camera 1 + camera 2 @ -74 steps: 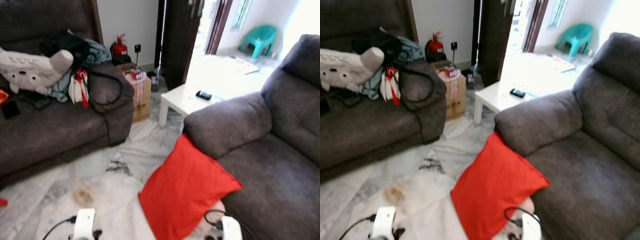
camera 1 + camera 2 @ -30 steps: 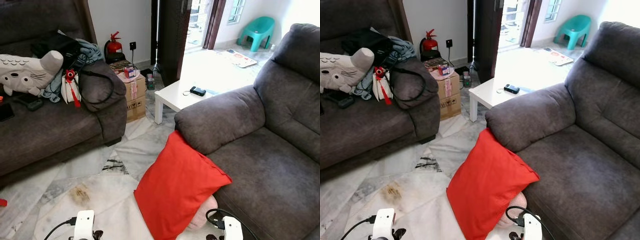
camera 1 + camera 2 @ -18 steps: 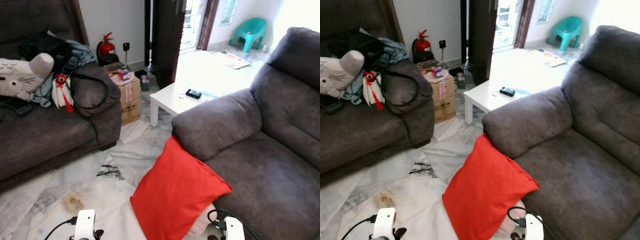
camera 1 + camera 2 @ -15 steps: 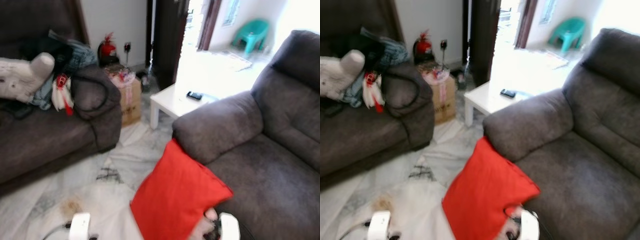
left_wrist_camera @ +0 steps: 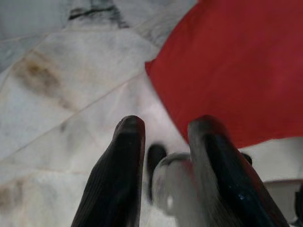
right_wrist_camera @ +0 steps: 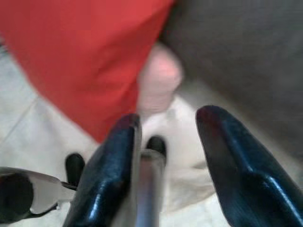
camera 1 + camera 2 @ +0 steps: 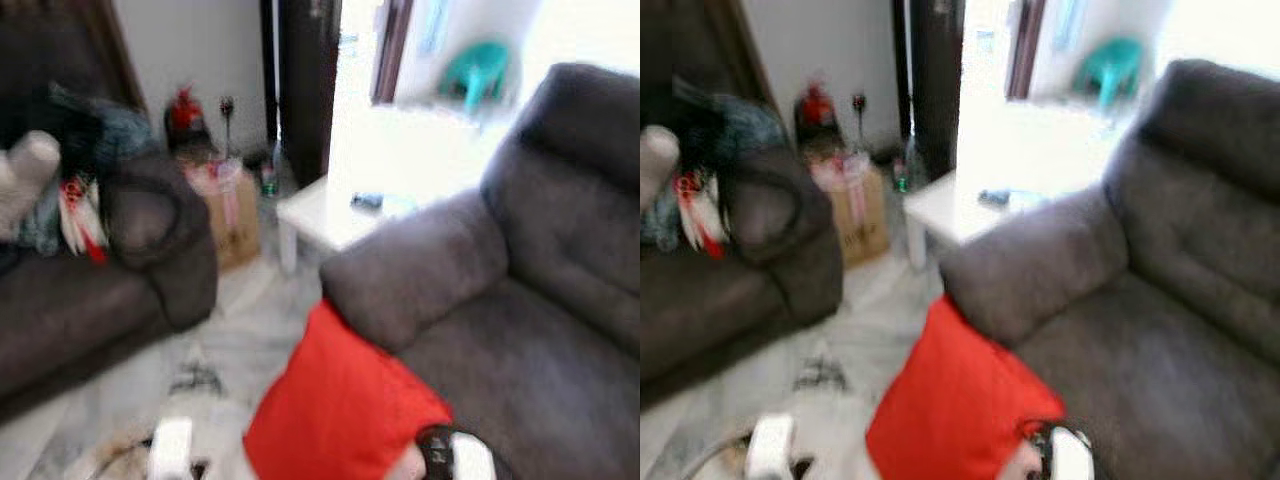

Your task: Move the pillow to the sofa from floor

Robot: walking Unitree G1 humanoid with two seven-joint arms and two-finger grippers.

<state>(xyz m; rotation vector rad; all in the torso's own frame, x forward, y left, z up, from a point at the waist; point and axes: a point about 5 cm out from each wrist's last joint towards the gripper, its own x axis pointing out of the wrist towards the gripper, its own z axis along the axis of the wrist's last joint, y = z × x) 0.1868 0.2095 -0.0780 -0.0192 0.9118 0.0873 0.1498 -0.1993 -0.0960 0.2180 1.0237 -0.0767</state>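
Grey fabric sofa (image 7: 520,300) on the right, red pillow (image 7: 340,415) propped on the marble floor (image 7: 250,300) against its front.

A second dark sofa (image 7: 90,270) stands at the left with clutter piled on it; between the two sit a small white table (image 7: 330,215) and a cardboard box (image 7: 228,215). The left gripper (image 5: 165,127) hovers over the tiles just beside the pillow's corner, jaws released and holding nothing. The right gripper (image 6: 165,120) hangs near the pillow's edge by the sofa base, jaws likewise spread and empty.
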